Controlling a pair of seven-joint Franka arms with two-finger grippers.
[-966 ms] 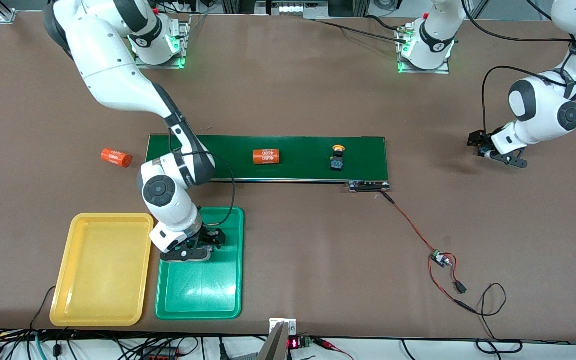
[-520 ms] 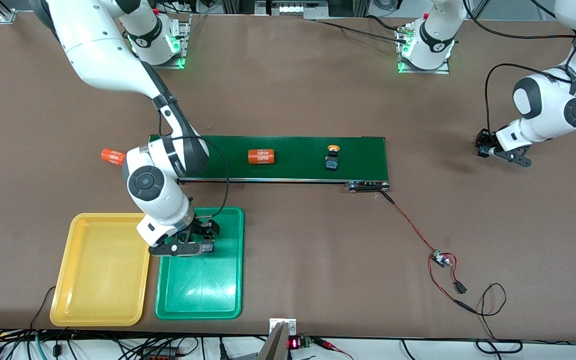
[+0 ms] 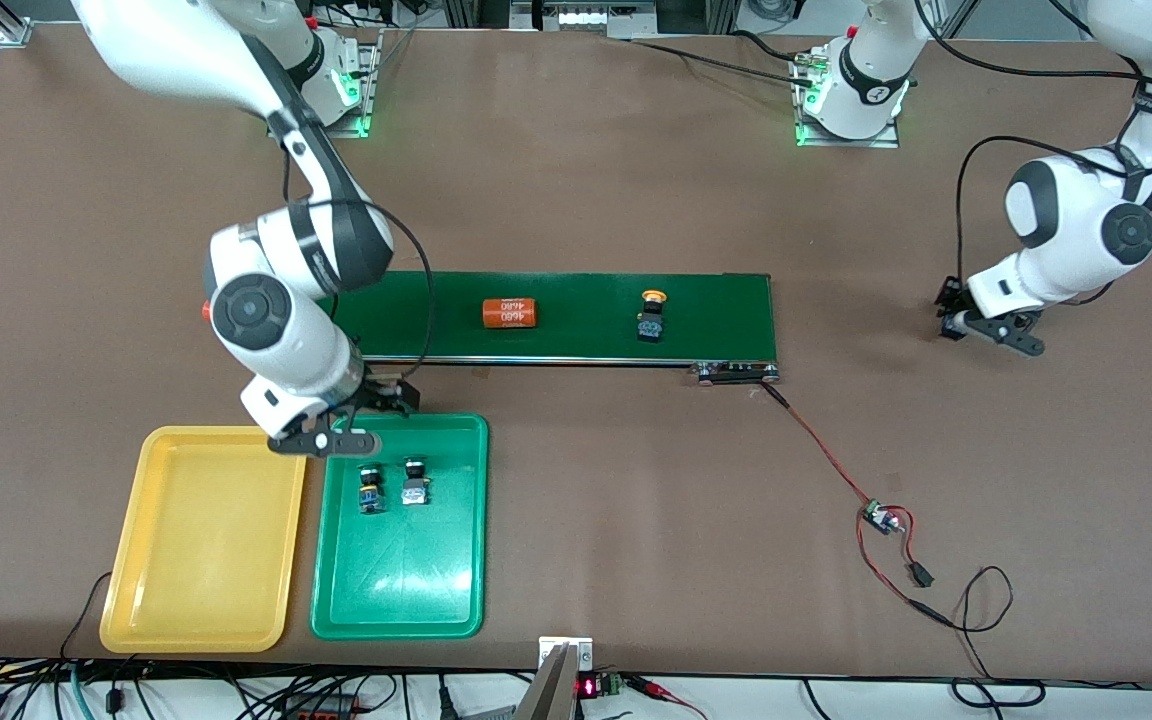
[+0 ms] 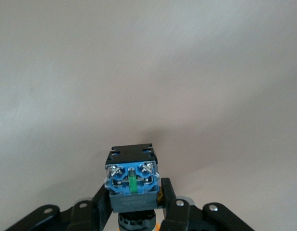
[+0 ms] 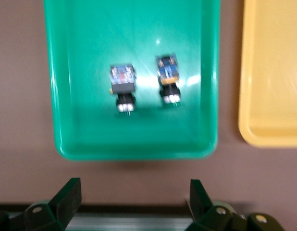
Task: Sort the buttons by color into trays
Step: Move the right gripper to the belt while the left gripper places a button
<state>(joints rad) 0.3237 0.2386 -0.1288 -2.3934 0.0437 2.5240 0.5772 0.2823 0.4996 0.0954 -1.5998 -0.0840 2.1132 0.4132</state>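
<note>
**Second green button dropped; left arm takes another**

Right gripper (image 3: 368, 415), jaws wide and empty, has lifted off the green tray (image 3: 456, 600), leaving two buttons (image 3: 392, 487) inside. Left gripper (image 4: 135, 211) just clamped another button (image 4: 132, 180) over bare table. Yellow-capped button (image 3: 651, 315) rides the belt (image 3: 576, 300); yellow tray (image 3: 126, 600) empty.

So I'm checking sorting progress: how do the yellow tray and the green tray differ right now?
The green tray holds two buttons lying side by side; the yellow tray holds none. The green tray lies nearer the left arm's end of the table than the yellow tray. Colour differs too. Both are shallow rectangles with rounded corners, lying side by side.
</note>
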